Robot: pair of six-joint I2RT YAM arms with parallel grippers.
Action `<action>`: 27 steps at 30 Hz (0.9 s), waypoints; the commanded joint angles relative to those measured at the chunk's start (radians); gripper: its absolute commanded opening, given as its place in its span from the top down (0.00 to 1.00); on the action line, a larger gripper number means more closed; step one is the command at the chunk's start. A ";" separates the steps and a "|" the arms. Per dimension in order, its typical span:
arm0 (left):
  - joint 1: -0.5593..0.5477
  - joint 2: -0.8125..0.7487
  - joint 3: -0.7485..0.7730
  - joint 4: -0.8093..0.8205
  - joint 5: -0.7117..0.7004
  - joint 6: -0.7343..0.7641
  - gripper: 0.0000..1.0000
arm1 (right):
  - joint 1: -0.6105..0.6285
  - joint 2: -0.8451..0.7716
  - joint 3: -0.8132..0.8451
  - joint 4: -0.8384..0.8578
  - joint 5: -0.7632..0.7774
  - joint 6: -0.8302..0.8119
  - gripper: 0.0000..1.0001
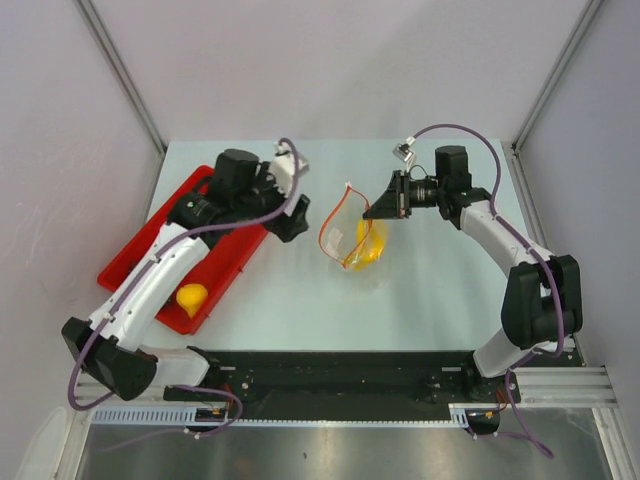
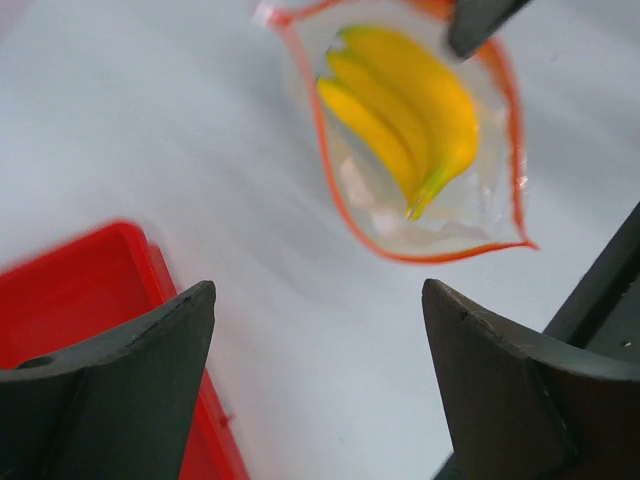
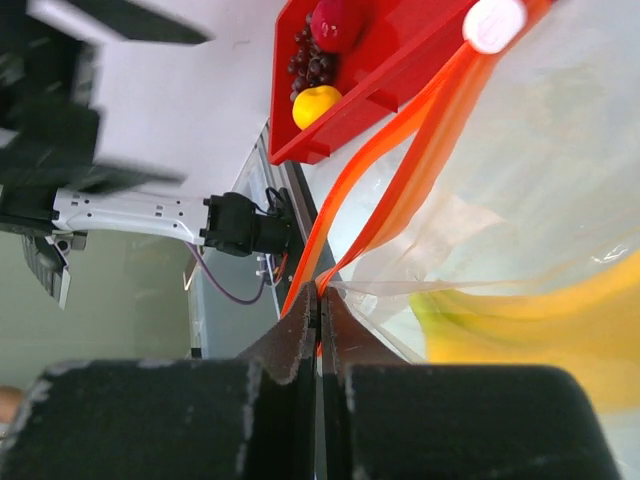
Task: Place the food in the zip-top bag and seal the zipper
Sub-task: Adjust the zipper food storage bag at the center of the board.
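The zip-top bag (image 1: 352, 240) stands open in the middle of the table, and its red-orange zipper (image 2: 322, 150) rings the mouth. A yellow banana bunch (image 2: 405, 105) lies inside the bag. My right gripper (image 3: 321, 295) is shut on the zipper edge (image 3: 345, 215) and holds that side up. My left gripper (image 2: 318, 290) hangs open and empty over the table between the tray and the bag. In the red tray (image 3: 400, 60) lie a yellow-orange fruit (image 3: 316, 105), a dark grape cluster (image 3: 312, 62) and a red fruit (image 3: 336, 20).
The red tray (image 1: 235, 262) sits at the left under my left arm, with the yellow-orange fruit (image 1: 191, 296) at its near end. A white slider (image 3: 493, 22) sits on the zipper. A metal frame post (image 1: 122, 75) stands at the back left.
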 commanded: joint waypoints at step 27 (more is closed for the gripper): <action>0.078 0.049 0.033 -0.046 0.355 -0.254 1.00 | -0.020 -0.148 0.041 -0.029 0.016 0.122 1.00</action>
